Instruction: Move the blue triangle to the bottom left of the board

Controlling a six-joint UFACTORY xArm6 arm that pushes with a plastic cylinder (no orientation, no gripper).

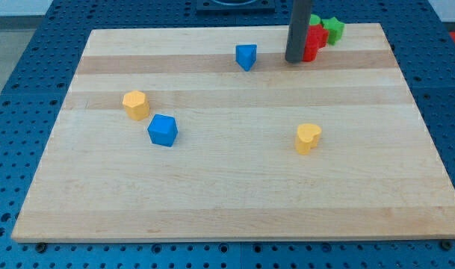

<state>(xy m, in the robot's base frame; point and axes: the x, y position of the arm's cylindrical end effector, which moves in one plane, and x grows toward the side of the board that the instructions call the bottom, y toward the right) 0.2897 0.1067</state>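
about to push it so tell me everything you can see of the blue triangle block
The blue triangle is a small solid block, plain blue with a matte look, its point turned toward the view's bottom. It sits flat on the wooden board near the top, just right of centre. Nothing touches it; my tip stands apart on its right.
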